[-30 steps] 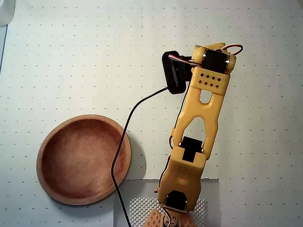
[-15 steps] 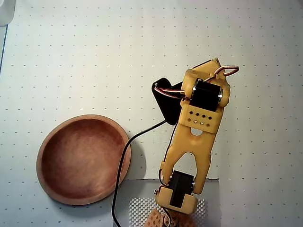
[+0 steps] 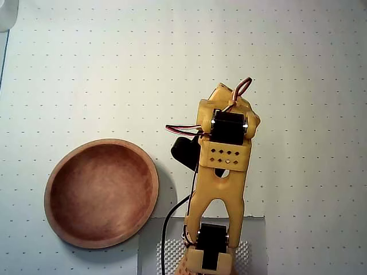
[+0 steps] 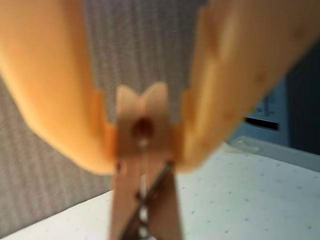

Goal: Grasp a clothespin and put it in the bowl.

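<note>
A: Where is the clothespin (image 4: 143,150)?

B: In the wrist view it sits between the two orange fingers (image 4: 60,100) of the gripper (image 4: 142,135), pinched at its upper end. Its legs hang down toward the bottom edge of that picture, and the metal spring shows between them, blurred.

A: So the gripper is clenched on it?

B: Yes, both fingers press against the clothespin's sides; it is held clear of the white dotted table (image 4: 240,195) seen behind it.

A: Can you see the clothespin from above?

B: No. In the overhead view the yellow arm (image 3: 221,189) covers the gripper and what it holds, so neither can be picked out there.

A: And the bowl (image 3: 102,193)?

B: It lies on the table (image 3: 114,69) in the overhead view, holding nothing. The arm stands to the right of the bowl in that view, apart from its rim, folded back with its upper joint slightly above the bowl's level in the picture. A black cable (image 3: 167,229) runs down between the bowl and the arm.
</note>
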`<state>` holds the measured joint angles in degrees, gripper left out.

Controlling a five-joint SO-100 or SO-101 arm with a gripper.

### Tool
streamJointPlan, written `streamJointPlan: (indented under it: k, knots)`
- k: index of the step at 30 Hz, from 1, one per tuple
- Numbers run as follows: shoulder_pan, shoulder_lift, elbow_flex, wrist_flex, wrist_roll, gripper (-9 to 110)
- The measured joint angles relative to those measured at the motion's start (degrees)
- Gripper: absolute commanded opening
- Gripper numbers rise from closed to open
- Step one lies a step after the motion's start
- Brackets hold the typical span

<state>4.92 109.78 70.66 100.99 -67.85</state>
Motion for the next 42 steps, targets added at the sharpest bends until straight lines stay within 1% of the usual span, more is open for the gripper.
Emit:
streamJointPlan:
  k: [3,8,22,28,42]
  knots:
    - [-4.22,1.14,2.55,0.0,-3.96,-2]
    - [-12.48,4.48,6.33,0.0,-7.21,-2]
    - [-29.88,5.89,19.51,0.0,-12.74,-2]
    - [-33.84,5.89,23.47,0.0,-14.94,-2]
    - [-41.31,5.89,23.73,0.0,-15.47,-2]
